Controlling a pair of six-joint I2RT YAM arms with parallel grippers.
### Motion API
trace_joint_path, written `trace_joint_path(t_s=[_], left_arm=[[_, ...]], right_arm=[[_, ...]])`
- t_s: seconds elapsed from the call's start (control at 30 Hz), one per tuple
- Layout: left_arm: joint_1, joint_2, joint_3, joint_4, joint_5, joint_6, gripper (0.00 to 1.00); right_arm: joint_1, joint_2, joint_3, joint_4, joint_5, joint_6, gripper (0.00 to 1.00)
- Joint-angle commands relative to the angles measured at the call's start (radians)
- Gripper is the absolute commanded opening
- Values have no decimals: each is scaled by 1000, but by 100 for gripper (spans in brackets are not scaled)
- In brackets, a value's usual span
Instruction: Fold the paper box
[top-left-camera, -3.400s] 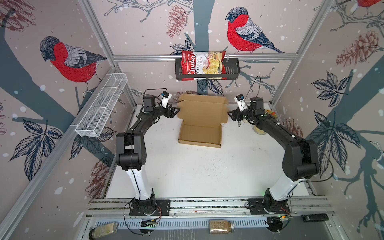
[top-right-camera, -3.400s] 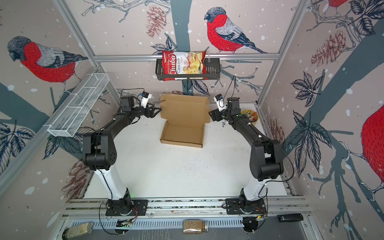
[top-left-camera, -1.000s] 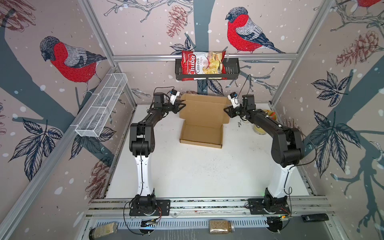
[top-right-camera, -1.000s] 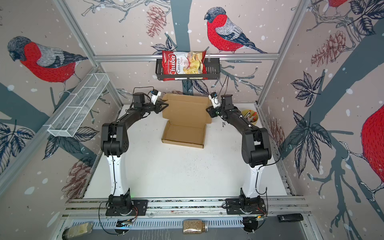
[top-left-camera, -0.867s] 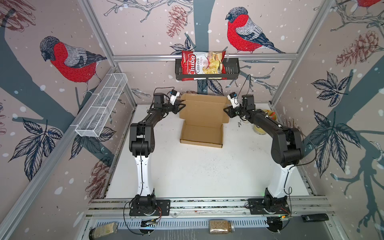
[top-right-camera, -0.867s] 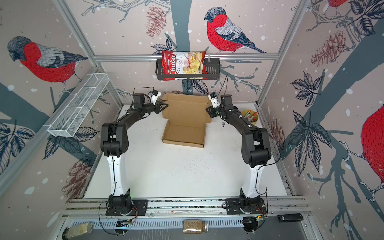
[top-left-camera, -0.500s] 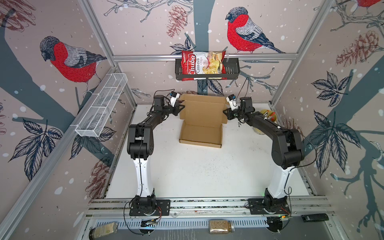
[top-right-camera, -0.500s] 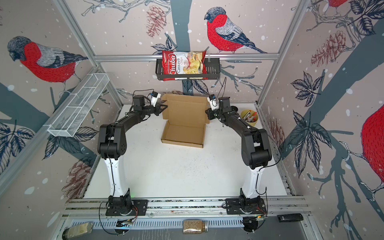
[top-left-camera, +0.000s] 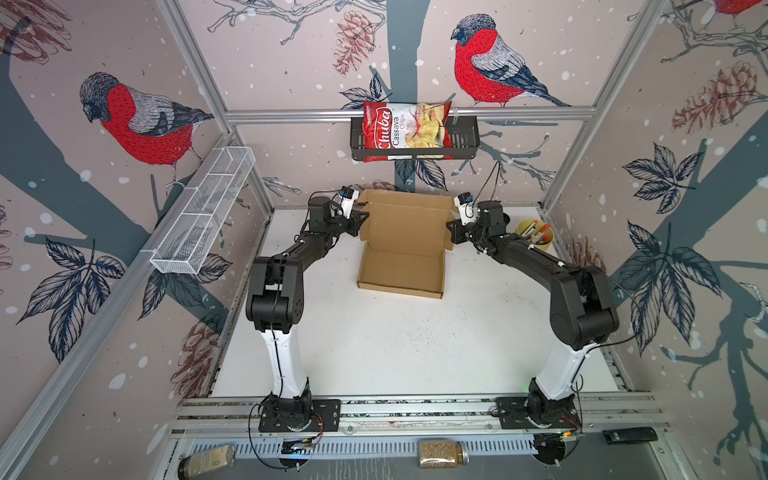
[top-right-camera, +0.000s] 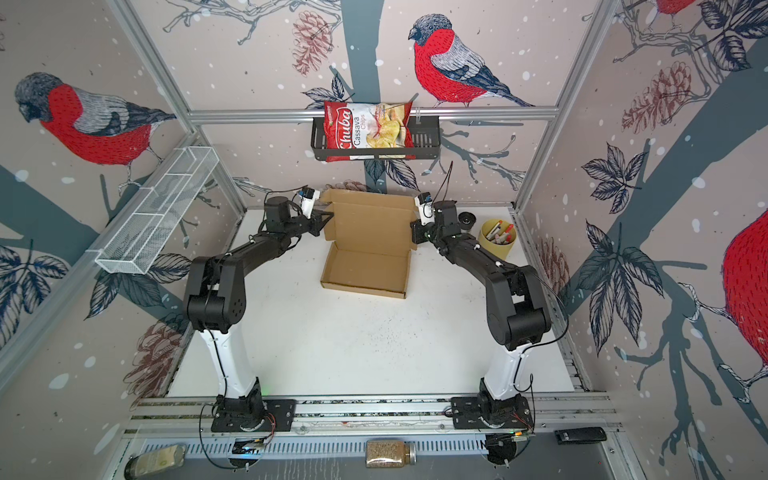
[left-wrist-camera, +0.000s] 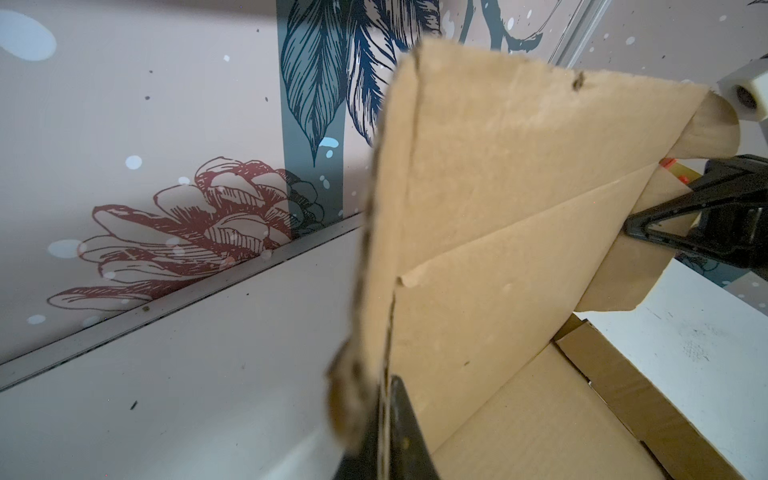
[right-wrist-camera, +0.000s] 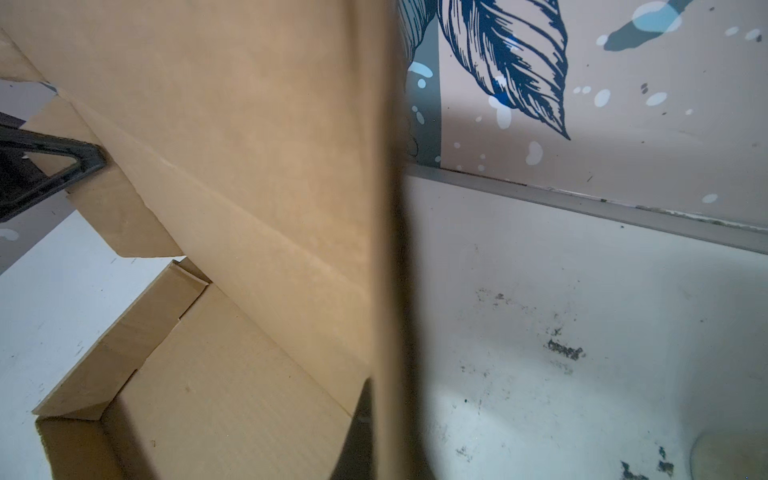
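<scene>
The brown paper box (top-left-camera: 401, 268) (top-right-camera: 365, 270) lies at the back of the table, its tray on the surface and its lid (top-left-camera: 409, 220) raised almost upright behind it. My left gripper (top-left-camera: 360, 216) (top-right-camera: 326, 218) is shut on the lid's left side flap. The left wrist view shows that cardboard edge (left-wrist-camera: 374, 291) pinched between the black fingers at my left gripper (left-wrist-camera: 386, 415). My right gripper (top-left-camera: 451, 226) (top-right-camera: 413, 235) is shut on the lid's right side flap, whose edge (right-wrist-camera: 384, 249) runs up from my right gripper (right-wrist-camera: 386, 415).
A yellow cup of pens (top-left-camera: 536, 235) stands just right of the right arm, with a small black round object (top-right-camera: 467, 218) behind it. A black wall basket holds a chips bag (top-left-camera: 409, 131) above the box. A white wire shelf (top-left-camera: 203, 216) hangs on the left wall.
Both grippers have come in to the lid's two side edges and closed on its side flaps. The box has stayed in place.
</scene>
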Motion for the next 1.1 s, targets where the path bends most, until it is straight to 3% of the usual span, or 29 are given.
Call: trace_joint_path(t_s=[0.0, 0.4, 0.57, 1.07], left_arm=[[-10, -35, -58, 138, -21, -41, 7], [-38, -171, -346, 446, -123, -152, 7], [-49, -215, -470, 559, -161, -187, 7], [-117, -270, -693, 772, -274, -229, 7]], right_arm=[[20, -26, -41, 135, 34, 17, 8], [125, -102, -259, 424, 229, 29, 10], [132, -119, -334, 566, 255, 54, 10], [247, -135, -470, 763, 442, 94, 10]])
